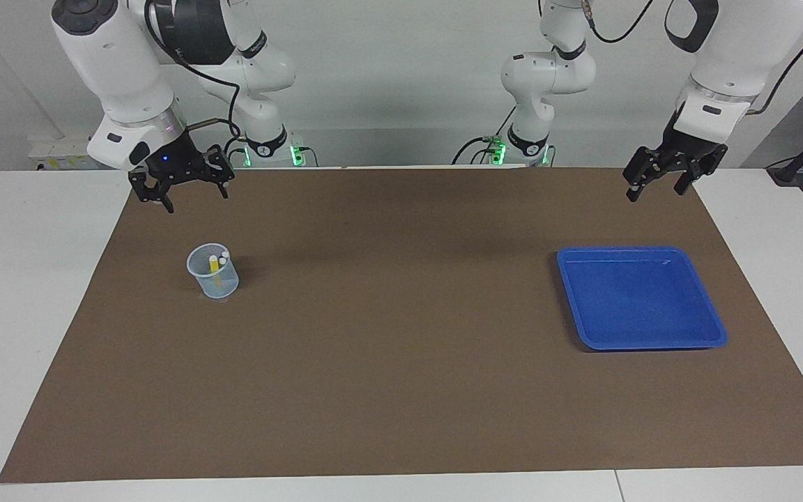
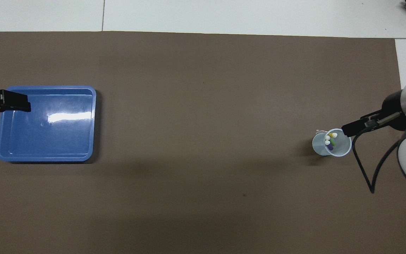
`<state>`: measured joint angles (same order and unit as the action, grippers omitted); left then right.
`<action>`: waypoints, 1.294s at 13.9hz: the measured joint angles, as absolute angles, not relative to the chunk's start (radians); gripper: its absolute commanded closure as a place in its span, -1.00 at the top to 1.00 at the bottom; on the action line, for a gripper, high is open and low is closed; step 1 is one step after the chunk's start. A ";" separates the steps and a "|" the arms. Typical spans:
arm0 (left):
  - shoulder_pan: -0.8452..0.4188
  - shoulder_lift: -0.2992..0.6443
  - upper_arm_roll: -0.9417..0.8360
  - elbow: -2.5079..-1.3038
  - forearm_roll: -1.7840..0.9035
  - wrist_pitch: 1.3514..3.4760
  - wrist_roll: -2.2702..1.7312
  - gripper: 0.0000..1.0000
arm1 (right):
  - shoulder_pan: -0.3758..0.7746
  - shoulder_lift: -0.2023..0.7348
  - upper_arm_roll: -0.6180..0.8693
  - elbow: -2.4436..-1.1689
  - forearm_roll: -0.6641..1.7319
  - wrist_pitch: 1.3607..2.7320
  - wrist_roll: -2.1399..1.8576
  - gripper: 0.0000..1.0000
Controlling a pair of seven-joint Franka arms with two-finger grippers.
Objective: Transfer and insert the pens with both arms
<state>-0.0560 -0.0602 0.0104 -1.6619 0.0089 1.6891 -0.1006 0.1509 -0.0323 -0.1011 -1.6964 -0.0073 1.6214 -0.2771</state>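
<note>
Pens (image 2: 330,140) stand in cup (image 1: 212,271) – brown mat (image 1: 401,390) around lies bare.

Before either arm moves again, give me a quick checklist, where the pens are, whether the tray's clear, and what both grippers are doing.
1. Pens in the clear cup: ok, purple, green and yellow all stand inside it.
2. Cup upright on the brown mat, toward the right arm's end: ok.
3. Blue tray holds no pens: ok, only bare blue floor shows.
4. Right gripper open, holding nothing: ok, it hangs above the mat, clear of the cup.
5. Left gripper open, holding nothing: ok, raised by the mat's corner near the tray.
6. No pen lying loose on the mat: ok.
</note>
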 measured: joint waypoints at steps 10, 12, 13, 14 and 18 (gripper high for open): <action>-0.022 -0.059 -0.002 -1.670 0.009 1.690 -0.042 1.00 | 0.095 -0.032 -0.121 -1.693 -0.008 1.624 -0.249 1.00; -0.017 -0.059 -0.003 -1.670 0.009 1.690 -0.039 1.00 | 0.058 -0.032 -0.122 -1.692 -0.008 1.627 -0.250 1.00; -0.017 -0.059 -0.003 -1.670 0.009 1.690 -0.039 1.00 | 0.055 -0.032 -0.122 -1.692 -0.008 1.627 -0.250 1.00; -0.017 -0.059 -0.004 -1.670 0.009 1.690 -0.039 1.00 | 0.055 -0.032 -0.119 -1.692 -0.008 1.627 -0.250 1.00; -0.017 -0.059 -0.005 -1.670 0.009 1.690 -0.039 1.00 | 0.041 -0.031 -0.082 -1.691 -0.008 1.627 -0.249 1.00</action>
